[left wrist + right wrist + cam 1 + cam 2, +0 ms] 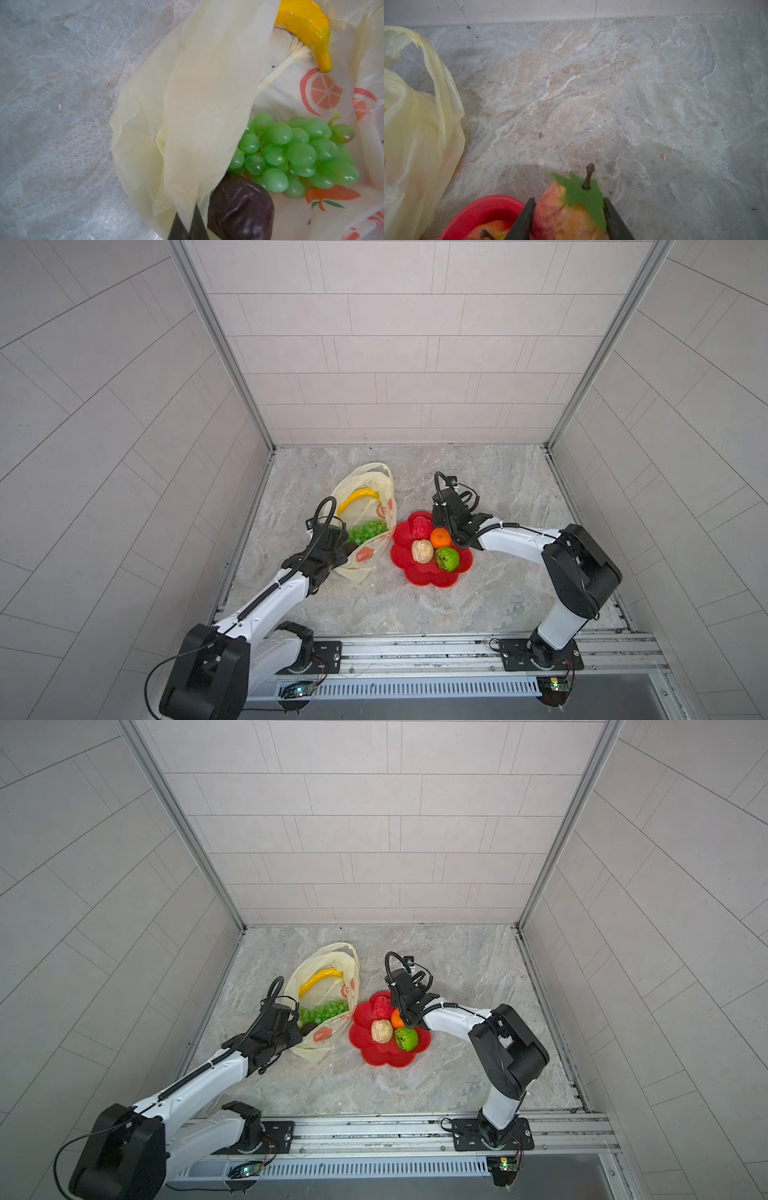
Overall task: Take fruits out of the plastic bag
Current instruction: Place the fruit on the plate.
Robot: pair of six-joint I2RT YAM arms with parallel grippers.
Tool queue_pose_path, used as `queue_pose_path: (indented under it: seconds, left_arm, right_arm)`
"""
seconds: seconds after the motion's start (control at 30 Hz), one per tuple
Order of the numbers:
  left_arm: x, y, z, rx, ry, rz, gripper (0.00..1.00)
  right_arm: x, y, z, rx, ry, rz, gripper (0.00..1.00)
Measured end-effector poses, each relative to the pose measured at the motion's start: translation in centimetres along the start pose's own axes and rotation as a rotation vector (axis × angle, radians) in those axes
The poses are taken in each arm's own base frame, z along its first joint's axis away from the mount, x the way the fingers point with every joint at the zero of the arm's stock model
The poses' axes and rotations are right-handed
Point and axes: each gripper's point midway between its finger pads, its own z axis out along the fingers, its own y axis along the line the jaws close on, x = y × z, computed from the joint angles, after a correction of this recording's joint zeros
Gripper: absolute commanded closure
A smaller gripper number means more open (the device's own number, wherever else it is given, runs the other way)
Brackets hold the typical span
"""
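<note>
One leafy fruit (552, 220) between right fingers (522, 222)

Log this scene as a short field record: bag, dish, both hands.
plastic bag: holds banana, green grapes, dark purple-brown piece
red dish: holds red piece, orange, beige piece, green fruit
left hand: shut, pinching the plastic bag's edge
right hand: shut on reddish leafed fruit, near the red dish

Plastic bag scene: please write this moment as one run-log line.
left gripper: shut on plastic bag | right gripper: holds leafy reddish fruit | in bag: banana, grapes, dark fruit
</note>
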Motion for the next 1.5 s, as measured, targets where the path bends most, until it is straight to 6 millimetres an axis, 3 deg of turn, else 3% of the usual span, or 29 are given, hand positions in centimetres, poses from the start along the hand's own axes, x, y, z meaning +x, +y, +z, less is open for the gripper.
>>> queue_pose_path:
  seconds: [0.33, 0.5, 0.73, 0.97, 1.2, 1.37, 1.5]
  left_arm:
    - [0.0, 0.1, 0.0, -0.003, 0.000, 0.001, 0.96]
    - [0.1, 0.1, 0.0, -0.006, 0.003, 0.001, 0.96]
    - [0.0, 0.1, -0.1, -0.004, 0.001, 0.003, 0.96]
    - [0.0, 0.1, -0.1, -0.004, 0.000, 0.004, 0.96]
    - [0.0, 0.1, -0.1, -0.004, 0.000, 0.004, 0.95]
    - [0.0, 0.1, -0.1, -0.003, 0.001, 0.004, 0.95]
    - [0.1, 0.1, -0.1, -0.001, 0.002, 0.004, 0.86]
  right_arm:
    - [1.2, -0.6, 0.2, 0.045, -0.022, 0.015, 0.55]
    - [2.2, 0.1, -0.2, 0.031, -0.019, 0.004, 0.53]
    - [3.3, 0.3, -0.4, 0.029, -0.004, 0.004, 0.40]
    - [3.5, 0.0, -0.5, 0.038, 0.006, 0.007, 0.37]
    - [2.7, 0.0, -1.5, 0.025, -0.002, 0.020, 0.37]
    - [1.3, 0.0, -3.3, -0.005, -0.015, 0.041, 0.37]
    - [0.6, 1.0, -5.2, -0.053, -0.007, 0.035, 0.37]
